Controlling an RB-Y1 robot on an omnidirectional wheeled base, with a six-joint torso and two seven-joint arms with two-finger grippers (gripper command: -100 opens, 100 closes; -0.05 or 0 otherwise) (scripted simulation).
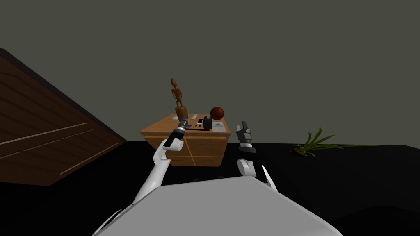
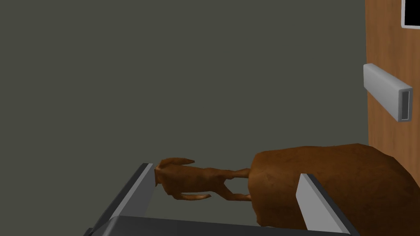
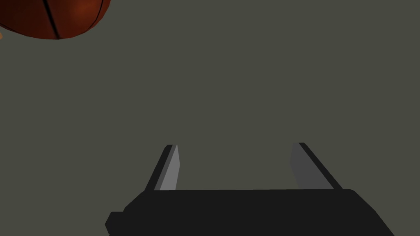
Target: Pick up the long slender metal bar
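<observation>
**While both grippers are standing open, the bar is lying at the dresser's front edge**

As its arm is reaching up the middle of the head view, the left gripper (image 2: 226,172) is hovering over the near left part of the dresser (image 1: 162,128) top. Its fingers are spread and gripping nothing. The wooden figurine (image 2: 192,180) is showing just beyond them, its broad base close beside one finger. The right gripper (image 3: 234,144) is hanging right of centre, off the dresser's right edge. Its fingers are likewise parted and empty, with bare wall ahead.

The long thin dark bar (image 1: 197,129) is lying along the front edge of the top, just right of the left wrist, leaving a narrow strip of wood before the drop. Behind it a dark upright handset-like object (image 1: 207,122) and a pale book (image 1: 218,127) are crowding the right side. Farther back a small grey block (image 2: 387,92) is lying on the wood, and a reddish ball (image 1: 217,113) is sitting at the rear right. The drawers below are sitting shut. A green plant (image 1: 313,143) is lying at middle right, well apart.
</observation>
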